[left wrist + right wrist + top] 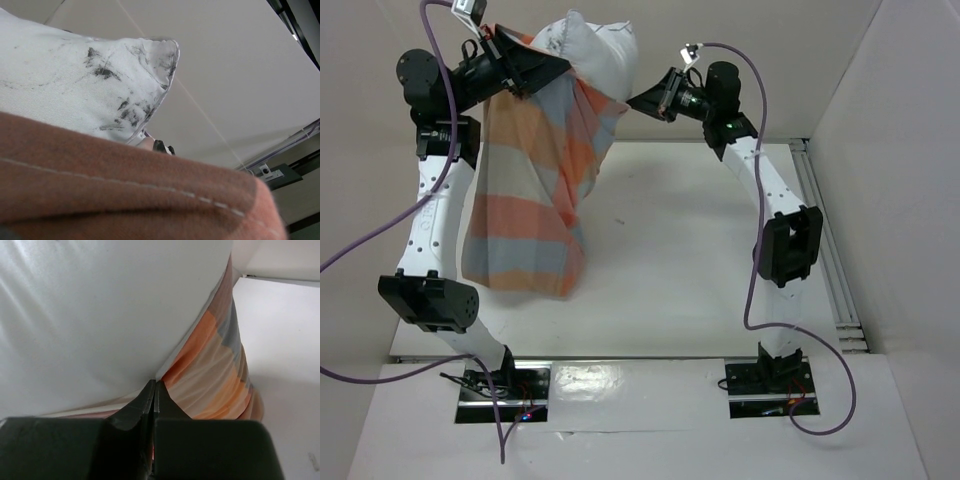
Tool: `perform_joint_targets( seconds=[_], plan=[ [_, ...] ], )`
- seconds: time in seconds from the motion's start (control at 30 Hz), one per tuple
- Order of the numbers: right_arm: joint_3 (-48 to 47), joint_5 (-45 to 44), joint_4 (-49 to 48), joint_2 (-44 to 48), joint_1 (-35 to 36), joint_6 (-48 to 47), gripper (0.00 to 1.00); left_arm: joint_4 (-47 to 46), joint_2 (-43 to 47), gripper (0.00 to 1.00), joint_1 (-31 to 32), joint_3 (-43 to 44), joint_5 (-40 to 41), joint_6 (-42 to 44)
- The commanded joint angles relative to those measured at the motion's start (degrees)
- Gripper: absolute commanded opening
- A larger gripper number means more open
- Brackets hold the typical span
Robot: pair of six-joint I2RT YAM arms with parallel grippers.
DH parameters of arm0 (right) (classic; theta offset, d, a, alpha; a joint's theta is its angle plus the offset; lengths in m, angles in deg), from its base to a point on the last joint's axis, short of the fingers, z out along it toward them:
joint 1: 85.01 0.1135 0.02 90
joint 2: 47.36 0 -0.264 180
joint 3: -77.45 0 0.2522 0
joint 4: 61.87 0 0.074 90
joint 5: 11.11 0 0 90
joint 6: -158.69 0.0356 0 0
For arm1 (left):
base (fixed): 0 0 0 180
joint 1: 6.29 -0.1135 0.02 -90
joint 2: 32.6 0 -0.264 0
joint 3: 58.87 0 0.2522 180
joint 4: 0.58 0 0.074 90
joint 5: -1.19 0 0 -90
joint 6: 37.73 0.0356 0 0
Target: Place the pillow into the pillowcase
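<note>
The pillow (595, 50) sits in the pillowcase (525, 220), top sticking out; the pillowcase hangs far left, between left gripper (535, 75) and right gripper (638, 100).

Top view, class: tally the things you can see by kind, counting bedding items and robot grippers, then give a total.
pillow: 1
pillowcase: 1
grippers: 2 (left gripper, right gripper)
Total: 4

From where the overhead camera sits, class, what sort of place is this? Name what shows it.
Probably a robotics lab test cell: left arm and right arm bolted to a white table, white wall panels around it, purple cables trailing.
</note>
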Motion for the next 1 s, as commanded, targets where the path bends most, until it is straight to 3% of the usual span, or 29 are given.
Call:
perform_joint_targets(
  seconds=[0.0, 0.13, 0.37, 0.5, 0.63, 0.8, 0.87, 0.97],
  plan=[
    [0.50, -1.79, 0.47, 8.79, -0.33, -2.28, 0.00, -8.27, 5.39, 0.00, -0.94, 0.95, 1.31, -0.05],
    [-3.00, -6.80, 4.32, 14.50, -2.70, -5.79, 0.00, -7.12, 5.40, 0.00, -2.44, 0.33, 0.79, -0.05],
    [-18.04, -11.55, 3.11, 19.88, -6.57, -6.94, 0.00, -8.27, 2.59, 0.00, -6.83, 6.12, 0.79, -3.12],
    [-12.79, -11.56, -0.85, 24.97, -6.58, -6.32, 0.00, -8.88, 1.54, 0.00, -8.51, 10.34, 2.18, -4.71],
    [-4.86, -12.26, -0.85, 27.88, -8.06, -7.03, 0.00, -9.67, 1.00, 0.00, -7.11, 8.86, 2.90, -5.32],
    [-21.35, -10.68, -4.44, 23.05, -10.27, -4.39, 0.00, -14.41, -4.61, 0.00, -4.39, 13.59, 3.51, -10.75],
    [-19.04, -10.68, -7.16, 25.48, -10.79, -4.91, 0.00, -13.37, -5.15, 0.00, -2.99, 14.48, 3.51, -9.55],
    [-2.53, -11.47, -8.67, 28.50, -10.79, -6.50, 0.00, -10.02, -3.13, 0.00, -1.13, 8.18, 3.51, -5.85]
  ],
)
